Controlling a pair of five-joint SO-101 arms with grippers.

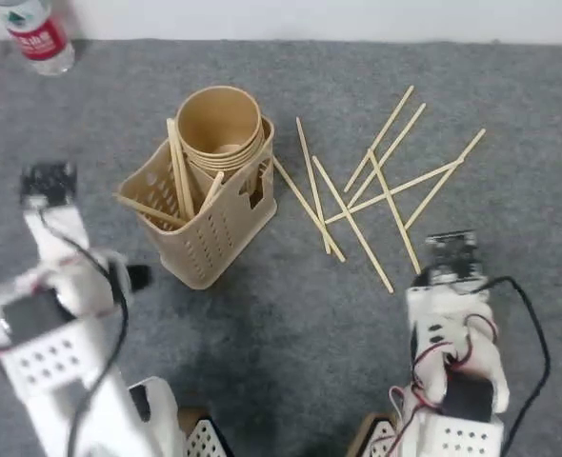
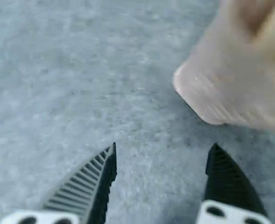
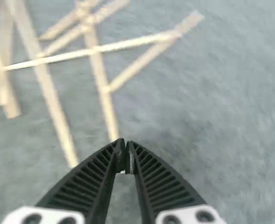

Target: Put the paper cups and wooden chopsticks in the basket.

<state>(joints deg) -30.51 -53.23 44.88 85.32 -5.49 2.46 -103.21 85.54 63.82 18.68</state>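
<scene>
Well, the stacked paper cups (image 1: 219, 124) sit inside the basket (image 1: 214, 243), with a few chopsticks (image 1: 179, 171) poking up beside them. More loose chopsticks (image 1: 376, 186) lie crisscrossed on the grey counter (image 1: 310, 362), on the right arm's side. The left jaws are spread wide near the basket's corner. The right jaws are pressed together by one stick's end.

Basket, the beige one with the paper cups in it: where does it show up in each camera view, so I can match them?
High view: the basket stands left of centre, paper cups stacked inside.
Left wrist view: its blurred beige corner lies just ahead of the open left gripper.
Right wrist view: faces the loose chopsticks instead.
Shared landmark: the grey mat.
</scene>
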